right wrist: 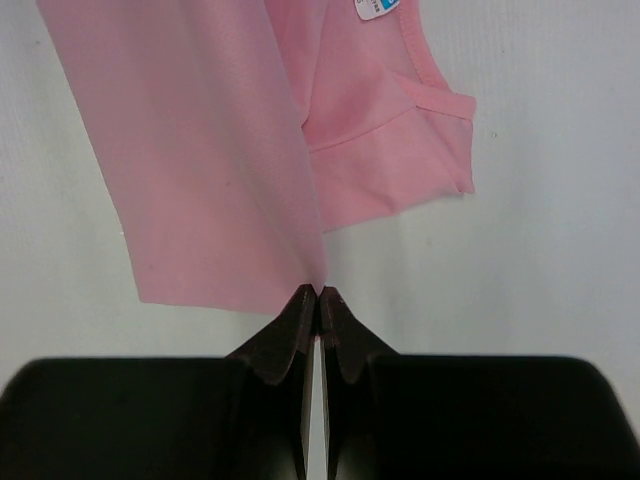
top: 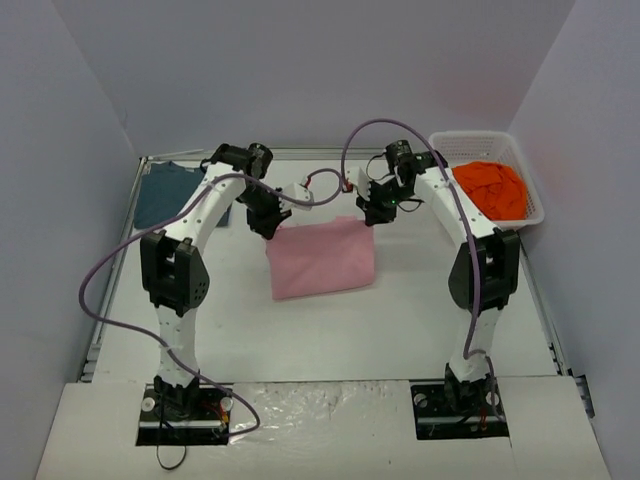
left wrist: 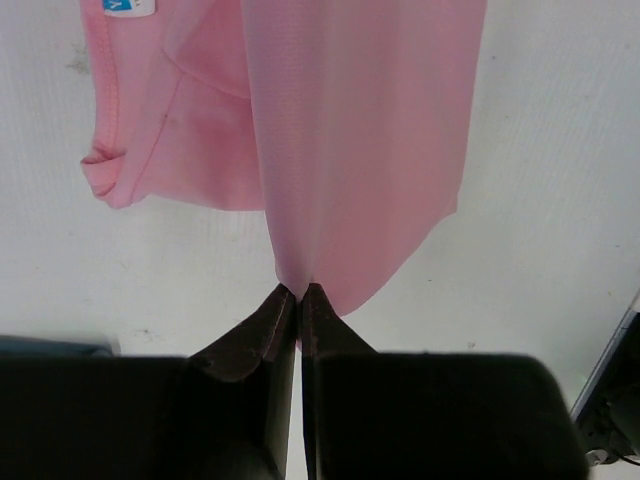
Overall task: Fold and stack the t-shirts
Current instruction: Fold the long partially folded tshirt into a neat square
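White bench (top: 330, 330) underneath, pale grey walls (top: 300, 70) on three sides, and right in the middle of it all lies the pink t-shirt (top: 322, 260). It sits as a folded, roughly square block at the centre of the bench, between the two arms, with its far edge caught at both corners.

Over to the left wrist view: the left fingers (left wrist: 283, 305) are pressed tight together, with a thin fold of pink cloth nipped between their tips. The fabric fans out away from them across the bench, and the neckline shows off to the left with a small blue and white label (left wrist: 128, 6) at the top edge.

Right wrist view, same story mirrored. The right fingers (right wrist: 303, 305) are closed hard on their own corner of the pink cloth, the collar band running off to the right and the label (right wrist: 378, 8) just peeking in at the top. How high the pinched edge sits above the bench I cannot tell.

Looking wider from above, the teal-blue t-shirt (top: 165, 193) lies flat in the far left corner of the bench, well apart from the pink one. On the far right, the orange t-shirt (top: 490, 188) is bunched up inside the white mesh basket (top: 470, 137). Purple cables (top: 120, 262) loop off both arms.
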